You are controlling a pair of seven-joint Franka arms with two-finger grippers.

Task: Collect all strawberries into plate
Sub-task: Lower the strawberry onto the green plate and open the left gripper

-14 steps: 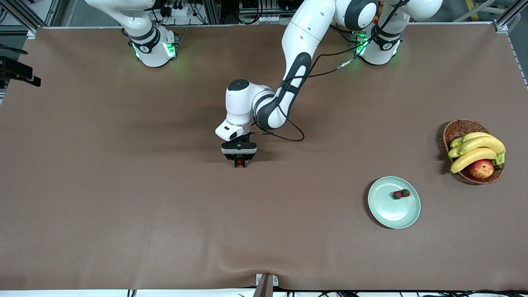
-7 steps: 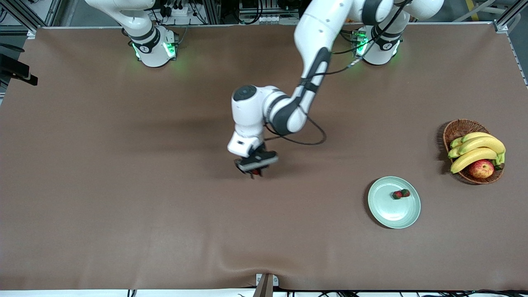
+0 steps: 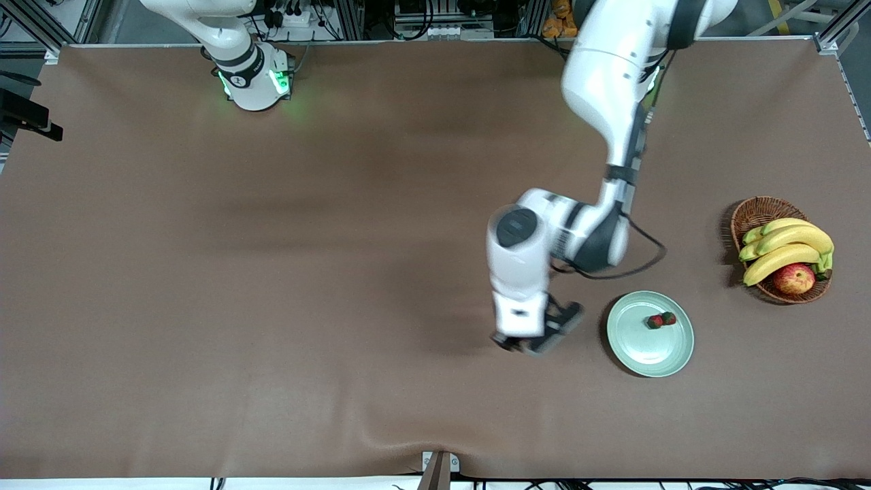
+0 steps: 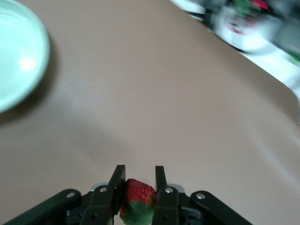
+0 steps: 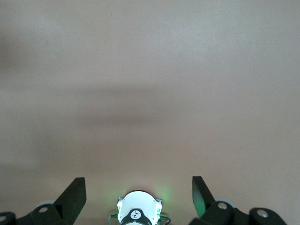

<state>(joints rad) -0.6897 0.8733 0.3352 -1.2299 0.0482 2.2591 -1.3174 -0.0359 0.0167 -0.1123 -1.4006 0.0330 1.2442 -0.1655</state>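
Strawberry (image 4: pixel 136 199) number three sits pinched between the two fingers of the left pincer (image 4: pixel 137 180), which hangs over bare brown surface (image 3: pixel 272 272) just beside the plate (image 3: pixel 646 354), on the side toward the right arm's end. Two more strawberries (image 3: pixel 661 320) lie touching each other on the pale green plate, off its centre toward the robots. A wicker basket (image 3: pixel 755 214) with bananas (image 3: pixel 786 248) and an apple (image 3: pixel 793 278) stands near the plate, farther from the front camera. Right pincer (image 5: pixel 139 190) waits with its fingers spread wide, holding nothing, high up at the left edge of the front view.
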